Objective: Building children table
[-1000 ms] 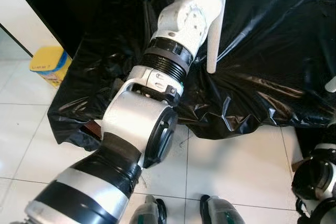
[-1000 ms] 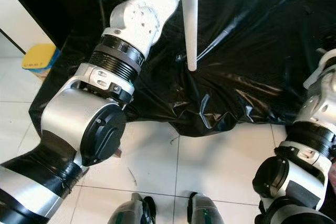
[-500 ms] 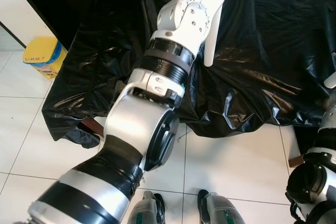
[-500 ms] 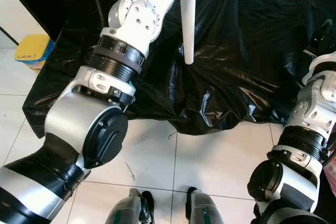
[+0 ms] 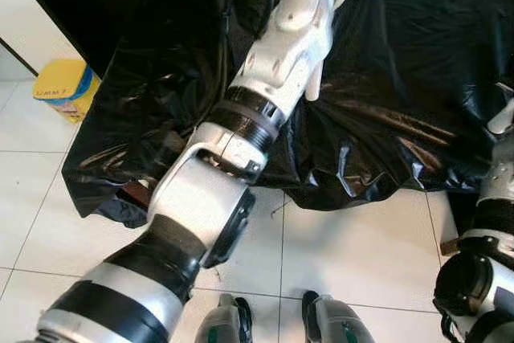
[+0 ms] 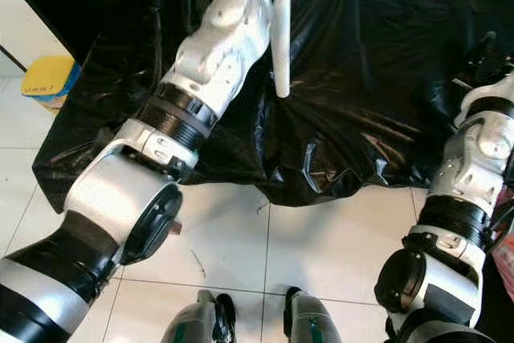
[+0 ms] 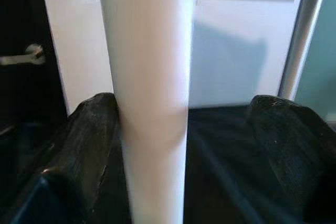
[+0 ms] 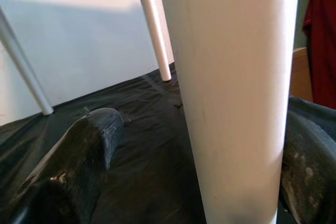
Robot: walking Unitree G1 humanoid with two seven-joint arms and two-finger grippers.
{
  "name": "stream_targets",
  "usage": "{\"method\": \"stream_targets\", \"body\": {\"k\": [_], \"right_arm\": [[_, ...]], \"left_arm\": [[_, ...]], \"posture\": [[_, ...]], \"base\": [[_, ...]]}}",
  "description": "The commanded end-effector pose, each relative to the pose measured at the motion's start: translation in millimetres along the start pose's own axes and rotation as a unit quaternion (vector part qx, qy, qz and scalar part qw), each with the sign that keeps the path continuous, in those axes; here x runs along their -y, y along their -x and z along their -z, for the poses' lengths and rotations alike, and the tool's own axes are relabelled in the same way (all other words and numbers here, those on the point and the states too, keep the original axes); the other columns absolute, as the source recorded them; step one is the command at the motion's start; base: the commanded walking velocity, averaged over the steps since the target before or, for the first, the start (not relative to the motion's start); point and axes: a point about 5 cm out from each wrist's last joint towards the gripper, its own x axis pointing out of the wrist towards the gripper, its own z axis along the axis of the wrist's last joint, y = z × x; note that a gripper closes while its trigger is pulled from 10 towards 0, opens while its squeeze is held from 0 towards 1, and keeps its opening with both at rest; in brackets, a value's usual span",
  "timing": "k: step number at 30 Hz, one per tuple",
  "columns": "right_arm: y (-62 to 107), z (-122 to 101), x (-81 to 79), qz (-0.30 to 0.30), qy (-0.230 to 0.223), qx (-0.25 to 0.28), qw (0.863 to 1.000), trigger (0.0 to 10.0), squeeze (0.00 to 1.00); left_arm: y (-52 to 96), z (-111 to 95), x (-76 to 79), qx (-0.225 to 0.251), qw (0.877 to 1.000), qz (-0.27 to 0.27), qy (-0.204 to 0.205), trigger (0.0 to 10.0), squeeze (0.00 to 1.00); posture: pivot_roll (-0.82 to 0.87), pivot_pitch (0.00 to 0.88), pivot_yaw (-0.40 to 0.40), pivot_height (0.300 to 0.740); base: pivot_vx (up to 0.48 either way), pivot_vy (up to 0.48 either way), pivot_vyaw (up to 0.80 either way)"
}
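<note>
Left pincer (image 7: 184,145) stands spread, one finger touching the white table leg (image 7: 149,93).

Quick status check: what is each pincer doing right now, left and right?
Left pincer: open around a white table leg, which touches one finger only.
Right pincer: open around another white table leg; a firm grip cannot be told.

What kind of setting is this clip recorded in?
Probably a room in a home, set up for furniture assembly: white tiled floor, a crumpled black plastic sheet spread over a table, and slim white table legs standing on the sheet.
</note>
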Motion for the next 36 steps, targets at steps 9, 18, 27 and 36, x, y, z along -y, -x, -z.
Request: {"method": "stream_targets", "body": {"k": [9, 18, 27, 36], "right_arm": [[23.8, 28, -35.5, -0.103, -0.005, -0.077, 0.992, 10.0, 0.0], [42.2, 32, -33.3, -0.137, 0.003, -0.094, 0.986, 10.0, 0.0], [50.9, 25, -29.3, -0.156, 0.012, -0.081, 0.984, 10.0, 0.0], [68.6, 14, -31.1, -0.187, 0.005, -0.042, 0.981, 10.0, 0.0]], "left_arm": [[32.4, 52, -10.0, -0.074, 0.969, 0.21, -0.109, 10.0, 0.0], [57.8, 60, -44.0, -0.078, 0.978, 0.176, -0.084, 10.0, 0.0], [102.7, 71, -64.4, -0.086, 0.982, 0.166, -0.024, 10.0, 0.0], [129.7, 75, -84.2, -0.107, 0.986, 0.127, -0.019, 10.0, 0.0]], "posture": [[0.01, 0.238, 0.089, 0.74], [0.01, 0.235, 0.075, 0.74], [0.02, 0.228, 0.058, 0.74], [0.03, 0.213, 0.045, 0.74]], "base": [[0.0, 0.0, 0.0], [0.0, 0.0, 0.0], [0.0, 0.0, 0.0], [0.0, 0.0, 0.0]]}}
